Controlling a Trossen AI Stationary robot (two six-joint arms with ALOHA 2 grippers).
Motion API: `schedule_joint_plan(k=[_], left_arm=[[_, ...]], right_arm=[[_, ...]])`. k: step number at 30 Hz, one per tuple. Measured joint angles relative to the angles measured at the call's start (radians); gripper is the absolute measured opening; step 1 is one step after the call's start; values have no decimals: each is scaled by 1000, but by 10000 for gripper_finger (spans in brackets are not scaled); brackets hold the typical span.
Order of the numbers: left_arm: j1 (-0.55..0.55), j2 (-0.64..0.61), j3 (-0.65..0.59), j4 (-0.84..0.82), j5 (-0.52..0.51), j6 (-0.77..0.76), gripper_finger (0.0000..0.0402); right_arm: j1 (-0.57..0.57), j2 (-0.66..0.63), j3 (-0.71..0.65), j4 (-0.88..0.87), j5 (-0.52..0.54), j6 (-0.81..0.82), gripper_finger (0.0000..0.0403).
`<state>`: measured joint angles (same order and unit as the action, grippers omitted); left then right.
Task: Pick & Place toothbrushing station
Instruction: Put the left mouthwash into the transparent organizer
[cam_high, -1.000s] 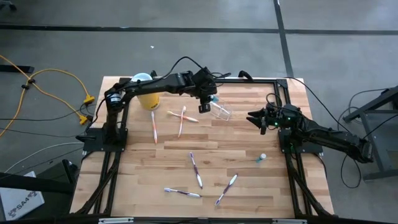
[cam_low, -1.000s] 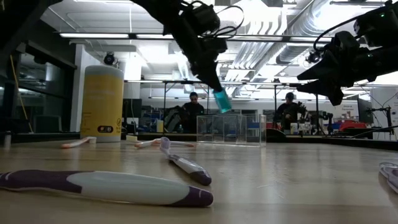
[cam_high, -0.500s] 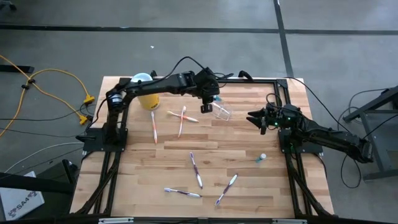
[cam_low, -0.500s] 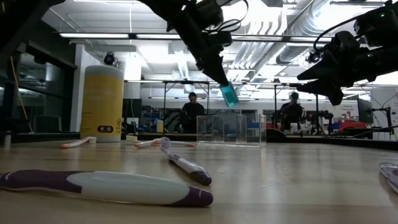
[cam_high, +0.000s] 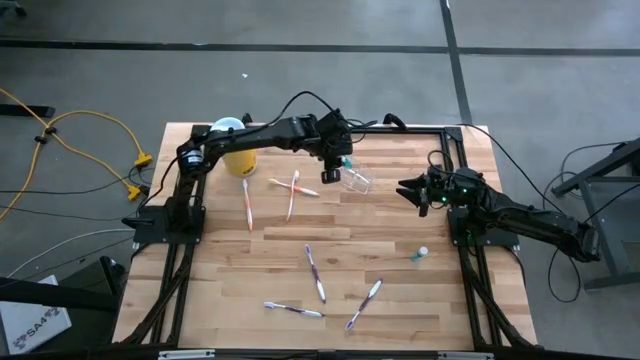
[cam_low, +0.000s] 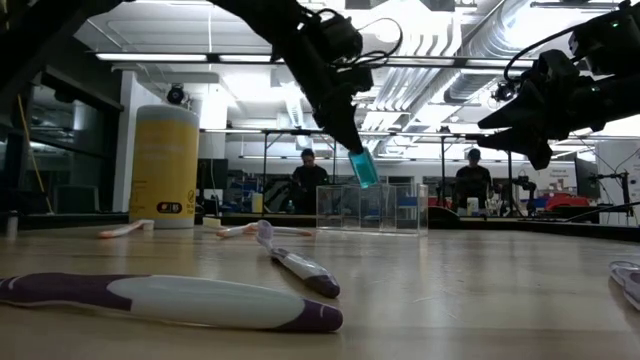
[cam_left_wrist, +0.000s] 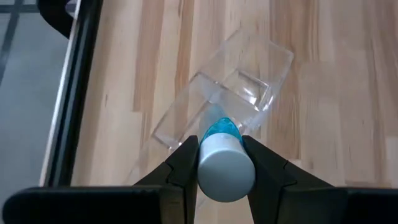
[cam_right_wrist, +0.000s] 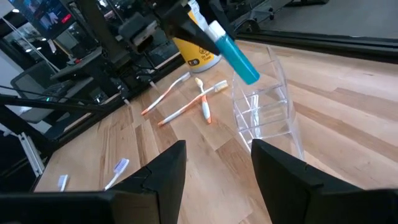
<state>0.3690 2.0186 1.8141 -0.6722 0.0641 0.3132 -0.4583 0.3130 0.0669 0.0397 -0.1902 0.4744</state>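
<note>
The toothbrushing station (cam_high: 356, 181), a clear plastic holder with compartments, stands on its base on the wooden table at the far middle; it also shows in the low view (cam_low: 372, 207) and the left wrist view (cam_left_wrist: 231, 93). My left gripper (cam_high: 334, 168) hangs just above it, shut on a small tube (cam_low: 364, 169) with a teal body and a white cap. The tube's teal end (cam_left_wrist: 221, 129) points down at the holder's open top. My right gripper (cam_high: 408, 190) waits open at the table's right side, off the table top. My left gripper pinches the tube at its white cap end (cam_left_wrist: 225, 173) between its two fingers (cam_left_wrist: 186, 163). The fingers slant down from the table's left and far side and run along the tube. The tube is lifted clear; its teal end (cam_right_wrist: 239, 60) hangs tilted just over the holder.
A yellow canister (cam_high: 236, 152) with a pale blue lid stands at the far left. Several toothbrushes lie about: orange-and-white ones (cam_high: 292, 190) left of the holder, purple ones (cam_high: 315, 270) toward the near edge. Another small tube (cam_high: 420, 255) lies on the table's right side. People sit in the room beyond (cam_low: 308, 180).
</note>
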Motion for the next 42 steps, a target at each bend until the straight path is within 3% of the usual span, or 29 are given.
schedule_joint_plan(k=[26, 32, 42], left_arm=[[31, 120, 17, 26, 77, 10, 89], [31, 120, 17, 25, 76, 3, 119], [24, 120, 18, 26, 70, 0, 128]], right_arm=[[0, 0, 0, -5, 0, -1, 174], [0, 0, 0, -6, 0, 0, 174], [0, 0, 0, -6, -3, 0, 174]])
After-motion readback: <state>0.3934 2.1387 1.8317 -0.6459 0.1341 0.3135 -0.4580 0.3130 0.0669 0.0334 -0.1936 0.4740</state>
